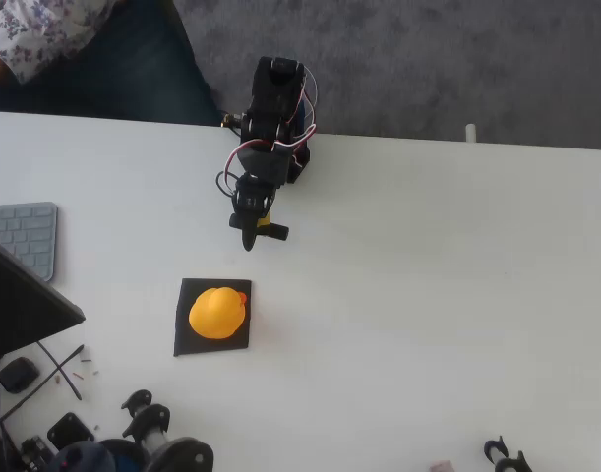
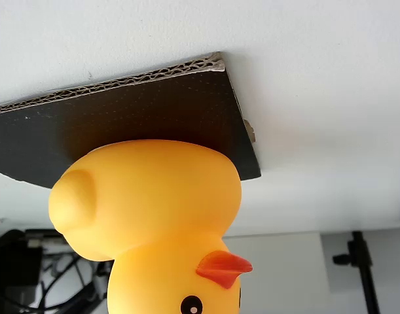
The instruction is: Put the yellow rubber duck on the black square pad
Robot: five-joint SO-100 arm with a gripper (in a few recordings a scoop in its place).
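The yellow rubber duck [image 1: 216, 313] sits on the black square pad [image 1: 191, 343] left of the table's middle in the overhead view, its red-orange beak at the pad's upper right corner. My gripper [image 1: 249, 242] hangs a little beyond the pad's far right corner, apart from the duck, and its jaws look drawn together to one dark tip with nothing in them. The wrist view is upside down. There the duck [image 2: 154, 216] rests close up on the pad [image 2: 154, 111], whose corrugated cardboard edge shows.
A grey keyboard [image 1: 25, 236] and a dark slanted laptop edge [image 1: 25, 305] lie at the left. Black parts and cables [image 1: 133, 433] crowd the near left corner. A small black clamp [image 1: 507, 454] lies near right. A person [image 1: 44, 39] sits beyond the far left edge.
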